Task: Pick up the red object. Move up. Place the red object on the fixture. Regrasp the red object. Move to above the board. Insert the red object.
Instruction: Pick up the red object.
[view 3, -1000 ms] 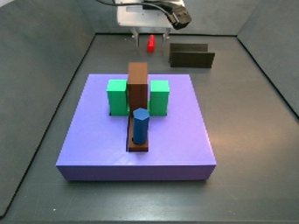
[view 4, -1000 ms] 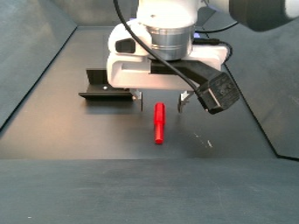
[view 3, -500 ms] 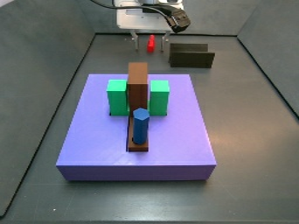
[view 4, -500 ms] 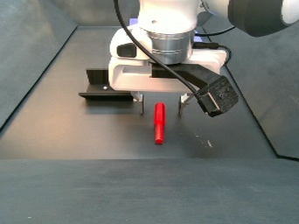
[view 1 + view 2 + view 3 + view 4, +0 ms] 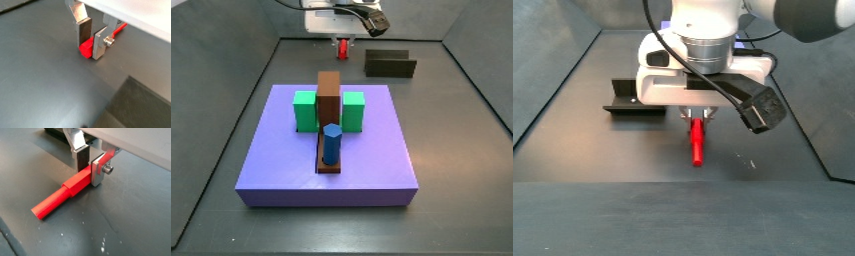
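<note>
Two pincer [image 5: 91, 163] fingers around red object [image 5: 61, 195].

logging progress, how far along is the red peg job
Nothing is finished yet. In hand: the end effector is low over the grey floor, its fingers astride one end of the red object, which lies flat. Left: lifting, placing on the fixture, regrasping, and insertion into the board.

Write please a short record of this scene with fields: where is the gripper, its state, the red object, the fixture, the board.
gripper position: gripper low over the grey floor, beyond the board's far edge
gripper state: fingers closed on one end of the red object
red object: red object lying on the floor
fixture: fixture empty, beside the gripper
board: board holds green blocks, brown bar, blue peg
</note>
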